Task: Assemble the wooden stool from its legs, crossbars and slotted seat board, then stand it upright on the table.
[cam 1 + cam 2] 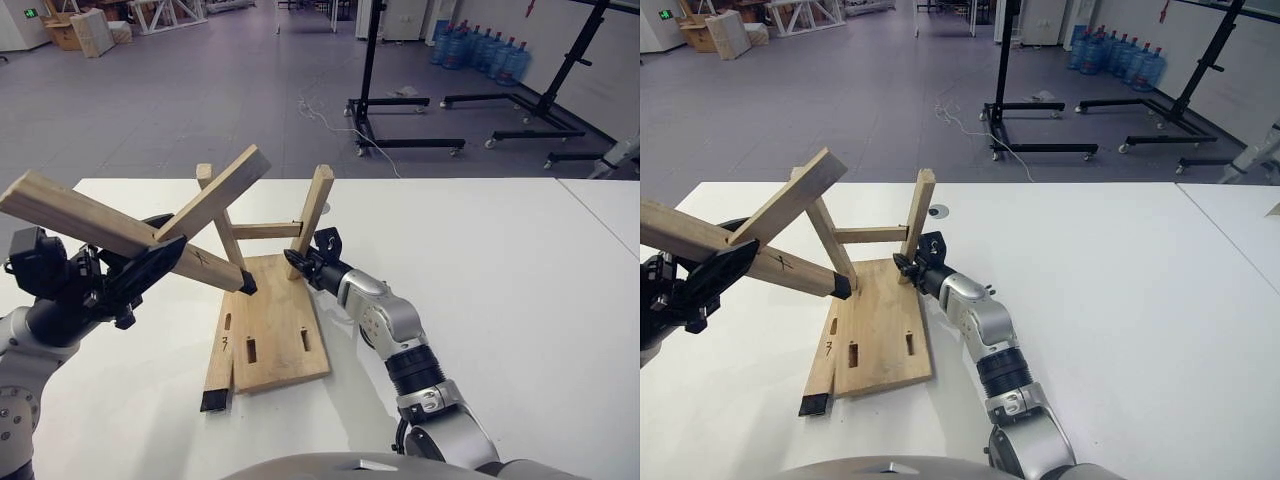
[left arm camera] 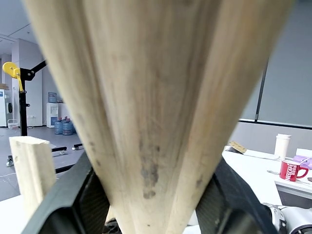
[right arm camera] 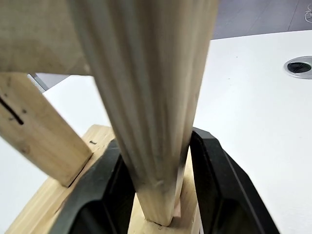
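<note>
Stool (image 1: 270, 300), where is it? Is it built?

It is in bits on the white table (image 1: 520, 300). Close to us a loose leg (image 1: 220, 370) lies flat. It sits right beside the left edge of the seat board (image 1: 285, 340). The board lies flat too, with its slots facing up.

What is the left gripper (image 1: 150, 262) doing?

It is closed tight on a long leg (image 1: 70, 212). That leg is up in the air and tilted. Its black foot (image 1: 246, 283) points down at the board. A second piece of wood (image 1: 225, 185) is fixed across it and sticks up and away.

And the right gripper (image 1: 300, 262)?

It squeezes the low end of a standing leg (image 1: 313, 210). One black finger is on each side of the wood. The leg's end touches the far right corner of the board.

Is that leg alone?

No. A crossbar (image 1: 265, 231) joins it to a back leg (image 1: 229, 240), which leans a little.

What is far away?

Black stands (image 1: 400, 140) are on the grey floor. Blue water bottles (image 1: 490, 55) are by the wall.
</note>
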`<control>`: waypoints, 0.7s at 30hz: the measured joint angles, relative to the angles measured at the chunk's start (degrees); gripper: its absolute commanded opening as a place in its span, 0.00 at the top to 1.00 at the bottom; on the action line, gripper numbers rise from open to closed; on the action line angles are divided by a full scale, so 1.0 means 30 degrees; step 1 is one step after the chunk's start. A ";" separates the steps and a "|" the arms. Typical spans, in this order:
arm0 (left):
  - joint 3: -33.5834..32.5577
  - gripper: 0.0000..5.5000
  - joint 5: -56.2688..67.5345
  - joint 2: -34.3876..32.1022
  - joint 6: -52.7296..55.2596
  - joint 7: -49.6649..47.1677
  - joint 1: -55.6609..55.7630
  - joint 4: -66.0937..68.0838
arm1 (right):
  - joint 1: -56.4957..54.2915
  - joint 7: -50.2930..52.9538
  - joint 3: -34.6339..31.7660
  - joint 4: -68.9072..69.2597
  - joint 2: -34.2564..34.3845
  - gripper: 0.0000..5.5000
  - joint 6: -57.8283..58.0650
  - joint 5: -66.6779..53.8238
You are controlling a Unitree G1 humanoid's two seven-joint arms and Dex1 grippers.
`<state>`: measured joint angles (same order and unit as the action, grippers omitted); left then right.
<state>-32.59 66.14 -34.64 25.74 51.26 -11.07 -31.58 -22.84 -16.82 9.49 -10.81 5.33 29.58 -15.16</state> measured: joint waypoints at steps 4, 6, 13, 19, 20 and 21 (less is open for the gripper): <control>0.0033 0.62 -0.0247 0.0130 -0.0254 -0.0076 -0.0220 -0.0326 | 0.0326 -0.0883 -0.0356 0.0297 -0.1520 0.80 -0.0408 0.0206; 0.0069 0.62 -0.0450 0.0146 -0.0353 -0.0082 -0.0250 -0.0382 | 0.0471 -0.1045 -0.0362 0.0328 -0.2224 0.81 -0.0618 0.0576; 0.0479 0.62 -0.0859 0.0189 -0.0513 -0.0088 -0.0410 -0.0466 | 0.2173 -0.0842 -0.0795 0.1347 -0.3875 0.81 -0.2529 0.1069; 0.0518 0.62 -0.1195 0.0188 -0.0607 -0.0037 -0.0597 -0.0476 | 0.3199 0.0465 -0.1161 0.1645 -0.3949 0.81 -0.3241 0.1137; 0.0566 0.62 -0.1208 0.0188 -0.0612 -0.0022 -0.0597 -0.0476 | 0.3259 0.0817 -0.1259 0.1654 -0.3941 0.81 -0.3289 0.1167; 0.0654 0.62 -0.1245 0.0187 -0.0615 -0.0018 -0.0598 -0.0477 | 0.3249 0.1296 -0.1440 0.1642 -0.3909 0.81 -0.3301 0.1279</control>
<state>-30.63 62.41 -34.08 23.90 51.21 -12.86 -33.01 -13.10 -12.93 5.17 -5.89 -6.40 19.68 -11.32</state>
